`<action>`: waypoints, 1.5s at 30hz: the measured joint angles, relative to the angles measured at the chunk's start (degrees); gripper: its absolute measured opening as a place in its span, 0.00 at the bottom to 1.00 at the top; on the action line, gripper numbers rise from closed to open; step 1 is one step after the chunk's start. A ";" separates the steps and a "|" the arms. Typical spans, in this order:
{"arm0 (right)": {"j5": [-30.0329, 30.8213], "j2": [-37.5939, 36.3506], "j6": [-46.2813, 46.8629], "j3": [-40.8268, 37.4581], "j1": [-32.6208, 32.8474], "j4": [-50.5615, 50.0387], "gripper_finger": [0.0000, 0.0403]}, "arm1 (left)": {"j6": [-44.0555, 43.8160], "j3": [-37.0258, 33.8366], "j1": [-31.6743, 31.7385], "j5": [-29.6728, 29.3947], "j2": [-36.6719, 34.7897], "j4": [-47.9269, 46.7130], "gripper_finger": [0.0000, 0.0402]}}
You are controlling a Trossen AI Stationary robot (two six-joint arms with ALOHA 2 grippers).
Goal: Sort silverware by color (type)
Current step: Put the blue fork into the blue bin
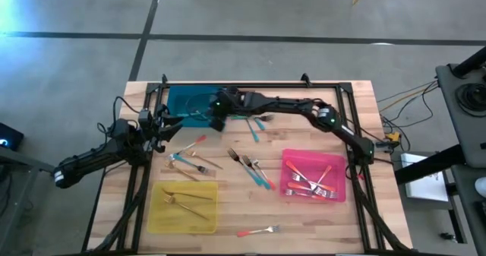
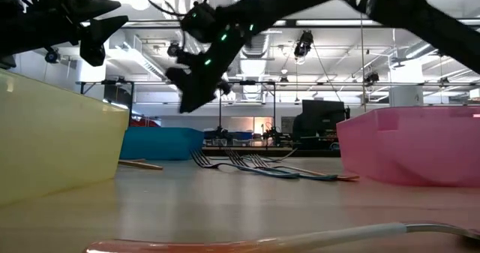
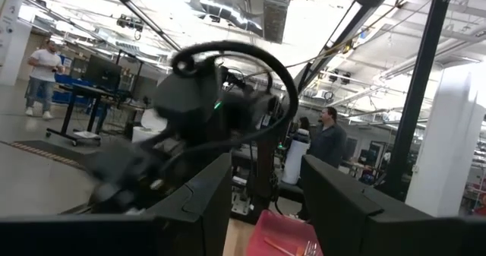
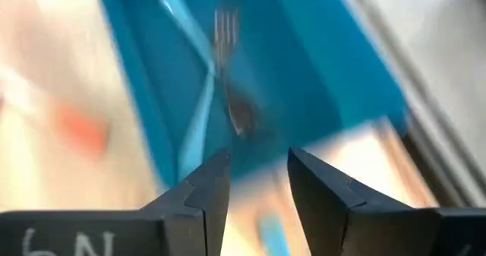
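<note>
The wooden tabletop (image 1: 250,203) carries three trays. The teal tray (image 1: 182,102) sits at the far left, the yellow tray (image 1: 158,210) at the near left, the pink tray (image 1: 292,191) at the right.

The right arm reaches across the far side so that the right hand (image 1: 218,117) hangs over the teal tray's right end. Its fingers (image 4: 205,184) stand apart with nothing between them and touch nothing. In the right wrist view teal forks (image 4: 199,104) lie in the teal tray just below the hand, blurred; how many I cannot tell.

The left arm waits at the left edge, its left hand (image 1: 163,129) raised between the teal and yellow trays. Its fingers (image 3: 201,199) are spread and empty.

The forks lie scattered. Coral forks (image 1: 313,181) are piled in the pink tray. Gold forks (image 1: 186,199) lie in the yellow tray. On the bare wood between the trays lies a loose group (image 1: 250,167) of teal and coral ones, and another group (image 1: 188,159) just left of it, near the left hand. A teal fork (image 1: 254,127) lies just right of the teal tray. One coral fork (image 1: 258,230) lies alone at the near edge, and shows as a blur across the front of the low view (image 2: 262,239).
</note>
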 joint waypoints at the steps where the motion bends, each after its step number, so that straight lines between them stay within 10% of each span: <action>1: -0.48 -1.37 1.42 0.00 0.00 -6.03 0.32 | 0.00 0.00 0.00 0.00 0.00 -0.04 0.35; 12: -1.04 -10.12 10.67 -4.86 -0.17 -33.30 0.28 | 0.01 0.01 0.01 -0.01 0.04 -0.08 0.35; 23: -2.09 -9.26 -19.76 -16.18 -1.29 -28.42 0.25 | 0.01 0.00 0.00 0.00 0.09 -0.07 0.35; 45: -16.06 -9.28 -16.12 -24.35 -9.61 -9.09 0.25 | 0.02 0.00 0.00 0.00 0.09 -0.04 0.35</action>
